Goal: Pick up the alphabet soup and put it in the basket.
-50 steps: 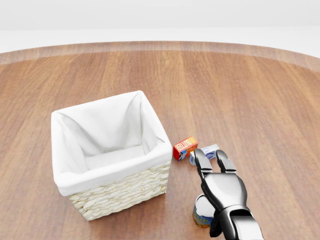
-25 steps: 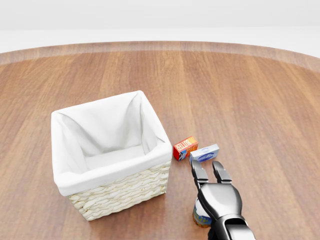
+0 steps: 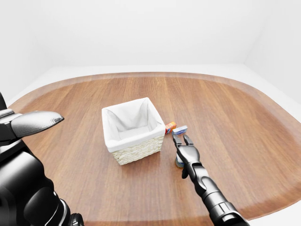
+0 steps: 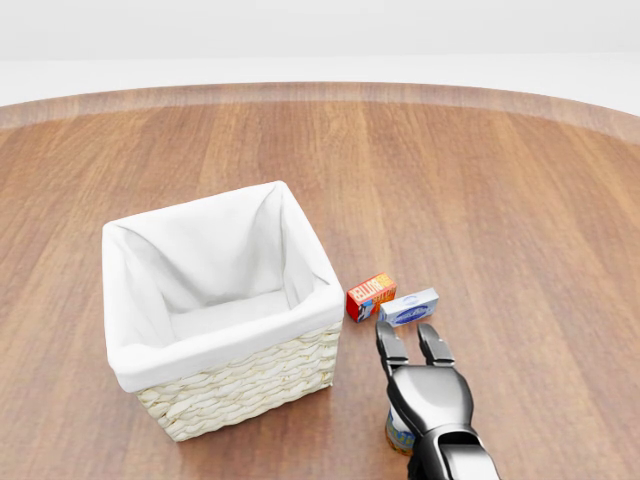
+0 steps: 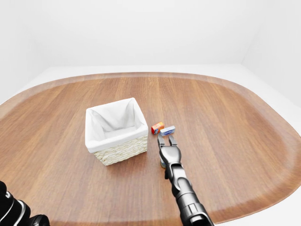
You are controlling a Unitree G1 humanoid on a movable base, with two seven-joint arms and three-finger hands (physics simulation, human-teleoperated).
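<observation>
Alphabet soup (image 4: pixel 398 436) stands mostly hidden beneath the right hand (image 4: pixel 412 345), whose fingers are spread open, gripping nothing.

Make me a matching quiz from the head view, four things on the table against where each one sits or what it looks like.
Things:
1. basket
2. orange box
3. blue and white box
4. can

Descriptions:
A. mostly hidden under the right robot hand
B. lined with white cloth
C. lies nearest the basket's right side
D. just above the robot hand's fingertips

Pairs: 1-B, 2-C, 3-D, 4-A
</observation>
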